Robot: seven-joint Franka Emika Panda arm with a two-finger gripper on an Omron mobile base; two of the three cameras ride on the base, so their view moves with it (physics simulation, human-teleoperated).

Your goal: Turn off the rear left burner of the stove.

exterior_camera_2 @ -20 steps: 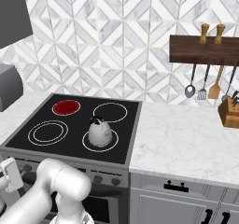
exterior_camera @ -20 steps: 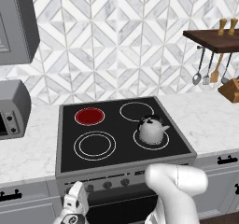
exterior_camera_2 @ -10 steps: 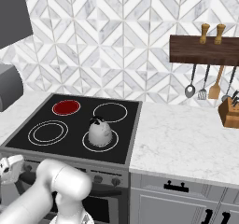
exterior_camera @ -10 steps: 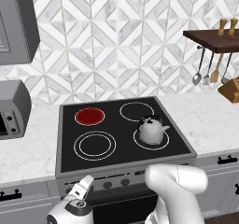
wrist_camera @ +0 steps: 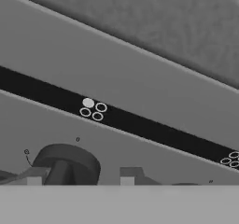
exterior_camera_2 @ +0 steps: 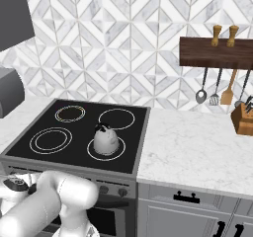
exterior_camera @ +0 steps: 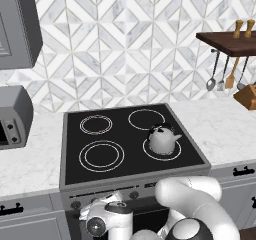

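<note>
— What's the biggest thing in front of the robot?

— The stove [exterior_camera: 70, 149], a grey range with a flat black glass top between marble counters. It has four ringed zones, and a kettle [exterior_camera: 162, 139] stands on the front right one.

— And the rear left burner [exterior_camera: 96, 124]?

— At the back left of the glass, showing as thin white double rings; in the right base view it lies at the far left corner [exterior_camera_2: 69, 113]. No red shows on it.

— Where is the hand relative to it?

— Well apart and much lower. The gripper [exterior_camera: 102, 204] is down at the stove's front panel, at the left end of the knob row, so the burner lies up and beyond it, across the whole cooktop. In the hand view the fingertips [wrist_camera: 33, 181] rise at the bottom, with a dark round knob [wrist_camera: 67, 160] between them; a burner diagram [wrist_camera: 93, 109] with one filled dot sits just above.

— Is it clamped on that knob?

— The fingers stand either side of it, but whether they press on it, I cannot tell.
</note>
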